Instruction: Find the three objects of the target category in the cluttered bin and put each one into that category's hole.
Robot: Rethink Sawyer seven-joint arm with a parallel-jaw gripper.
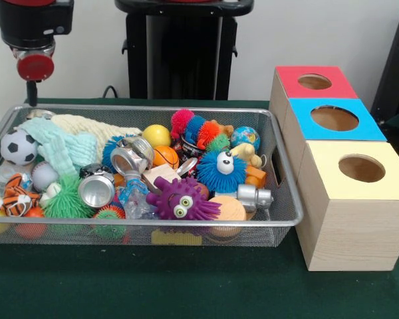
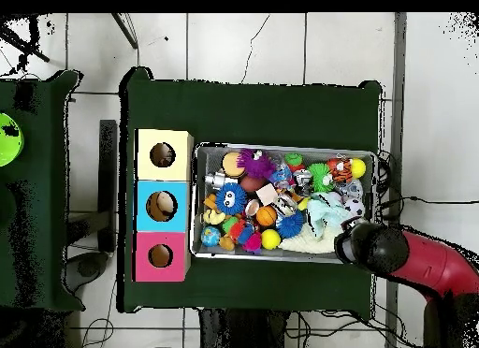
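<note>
wire-mesh bin (image 1: 289,216) (rounded rim) crammed: spiky rubber balls (image 1: 221,171).

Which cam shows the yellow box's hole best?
Overhead. It looks straight down on the yellow box, so the hole appears as a full round opening with a dark inside. The front view shows the hole obliquely, as a flattened oval with only part of the inner wall visible.

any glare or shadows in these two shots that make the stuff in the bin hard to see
Front view: even light; bright glints on the silver cans and the bin rim, soft shadow under the bin, toys read clearly. Overhead view: flat light with no obvious glare, but the toys are small and crowded, and the arm covers the bin's corner nearest the robot's base. The yellow box's hole shows part of the inner wall in the front view.
</note>
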